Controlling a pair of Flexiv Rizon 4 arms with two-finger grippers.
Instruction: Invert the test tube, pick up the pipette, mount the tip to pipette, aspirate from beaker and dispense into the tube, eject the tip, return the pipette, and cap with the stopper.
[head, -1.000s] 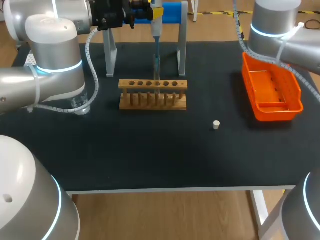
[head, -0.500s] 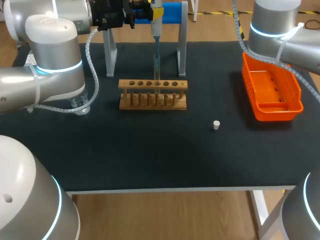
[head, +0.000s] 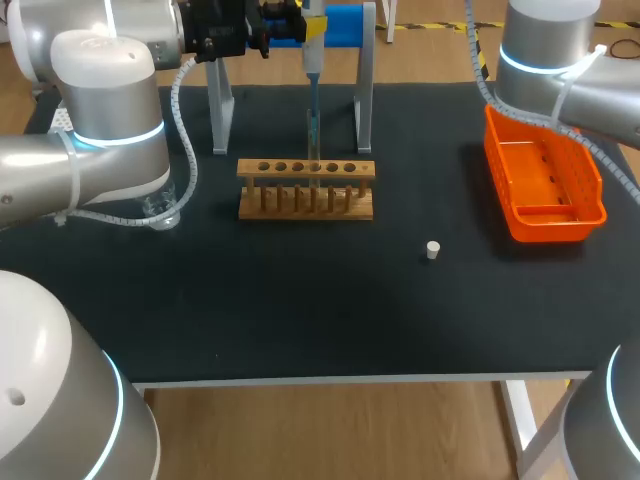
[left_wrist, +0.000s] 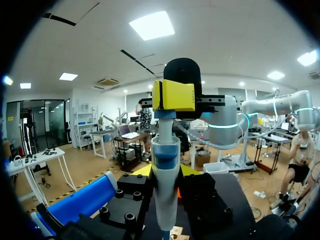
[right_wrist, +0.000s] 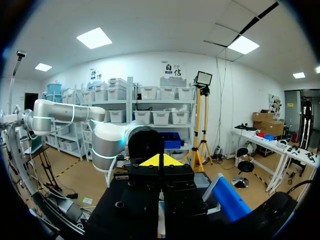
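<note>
Pipette (head: 312, 45) is seen in the head view, held upright at the left pincer (head: 283, 20). Its tip (head: 312, 105) is lowered straight below the pincer into the tube (head: 313, 140), which is stood open end up in the rack (head: 306, 200). The beaker (head: 160, 212) is set well apart from the pincer, half hidden behind the left arm. The stopper (head: 432, 250) is left lying far from both pincers, and the tray (head: 590, 215) is placed below the right arm.

In the left wrist view the pipette is shown between the yellow fingertips, and the left pincer is judged to be clamped on it.

In the right wrist view the right pincer (right_wrist: 159, 161) is seen with its fingertips pressed together and nothing held.

Inverting, pickup and tip mounting are judged done, and dispensing is judged to be the step in hand. Whether liquid is in the tube cannot be told. Ejecting the tip, returning the pipette and capping are left.
</note>
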